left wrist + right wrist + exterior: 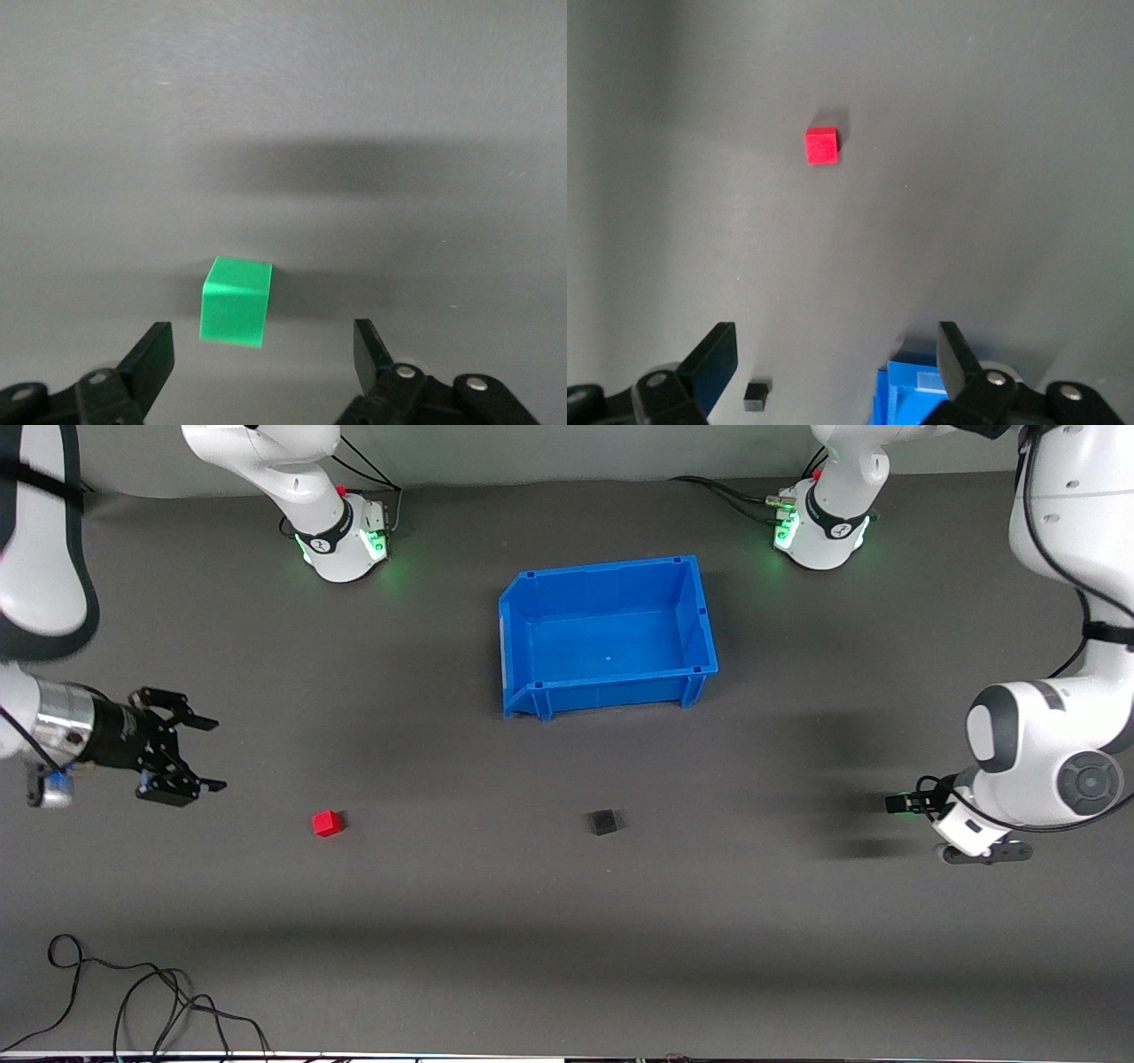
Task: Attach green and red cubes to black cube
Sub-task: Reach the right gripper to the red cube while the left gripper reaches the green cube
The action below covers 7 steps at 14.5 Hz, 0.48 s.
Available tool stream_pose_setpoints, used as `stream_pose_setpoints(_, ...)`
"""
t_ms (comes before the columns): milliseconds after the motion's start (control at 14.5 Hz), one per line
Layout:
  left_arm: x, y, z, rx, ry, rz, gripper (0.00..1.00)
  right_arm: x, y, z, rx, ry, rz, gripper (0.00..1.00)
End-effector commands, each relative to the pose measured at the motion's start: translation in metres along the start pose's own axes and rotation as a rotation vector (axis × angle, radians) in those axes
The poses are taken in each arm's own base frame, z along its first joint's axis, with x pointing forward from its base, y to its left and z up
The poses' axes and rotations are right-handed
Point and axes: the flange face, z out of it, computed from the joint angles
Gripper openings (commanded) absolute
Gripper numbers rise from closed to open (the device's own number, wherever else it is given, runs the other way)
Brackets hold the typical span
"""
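The red cube (327, 823) lies on the dark table toward the right arm's end; it also shows in the right wrist view (822, 146). The black cube (603, 821) lies mid-table, level with it, nearer to the front camera than the bin, and shows in the right wrist view (756, 394). My right gripper (214, 755) is open and empty, in the air beside the red cube and apart from it. The green cube (236, 301) lies on the table just ahead of my open left gripper (261, 354), untouched. In the front view the left arm's hand (974, 834) hides it.
An empty blue bin (700, 615) stands mid-table between the two arm bases; its corner shows in the right wrist view (917, 394). Loose black cables (133, 1001) lie at the table's front edge toward the right arm's end.
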Motion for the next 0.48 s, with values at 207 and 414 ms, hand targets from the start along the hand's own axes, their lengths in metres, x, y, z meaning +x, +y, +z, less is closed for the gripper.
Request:
stream_pose_setpoints(207,-0.002,0.001,0.043,0.029,0.060,0.131,0.82,0.051,-0.016,0.100,0.075,-0.088,0.069,1.00)
stream_pose_setpoints(414,-0.003,-0.016,0.039,0.032,0.053,0.153,0.74,0.074,-0.022,0.157,0.099,-0.141,0.026,1.00)
